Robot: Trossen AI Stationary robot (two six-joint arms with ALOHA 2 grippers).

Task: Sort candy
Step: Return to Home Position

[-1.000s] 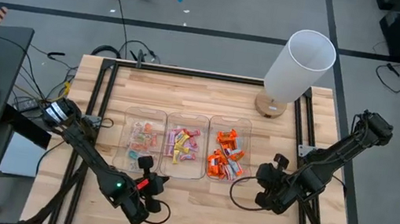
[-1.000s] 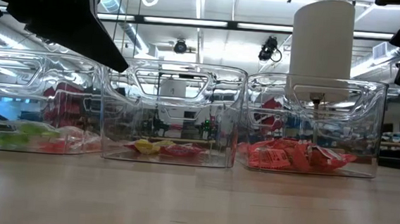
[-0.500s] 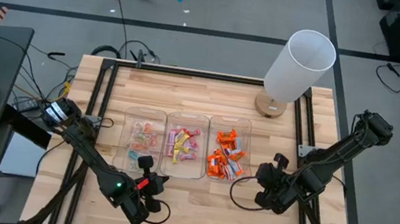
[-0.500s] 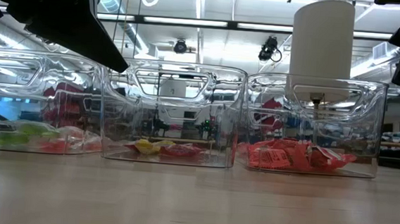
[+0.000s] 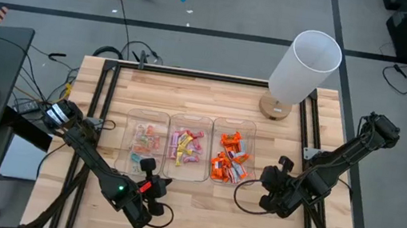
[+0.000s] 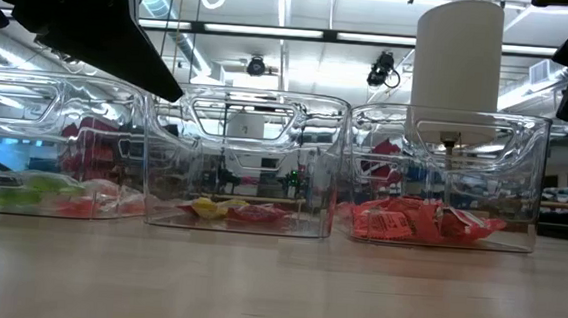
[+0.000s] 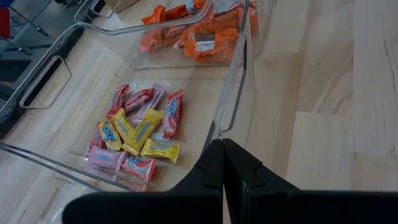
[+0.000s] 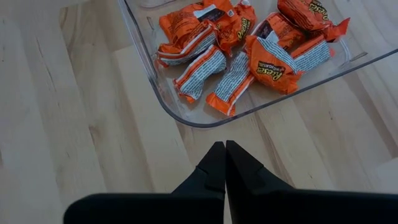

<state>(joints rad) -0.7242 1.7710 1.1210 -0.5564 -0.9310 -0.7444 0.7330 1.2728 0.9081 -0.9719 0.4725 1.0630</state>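
The left tool (image 7: 222, 146), fingers pressed together on nothing, hangs near a front corner of the middle bin (image 5: 191, 118). The right tool (image 8: 224, 148), likewise closed and empty, points at a corner of the right bin (image 8: 180, 116). On the table (image 5: 214, 99), side by side: pale green-and-red candy (image 5: 144, 142) in the left bin (image 5: 149, 112), pink and yellow candy (image 5: 187, 145) in the middle, orange candy (image 5: 229, 160) on the right.
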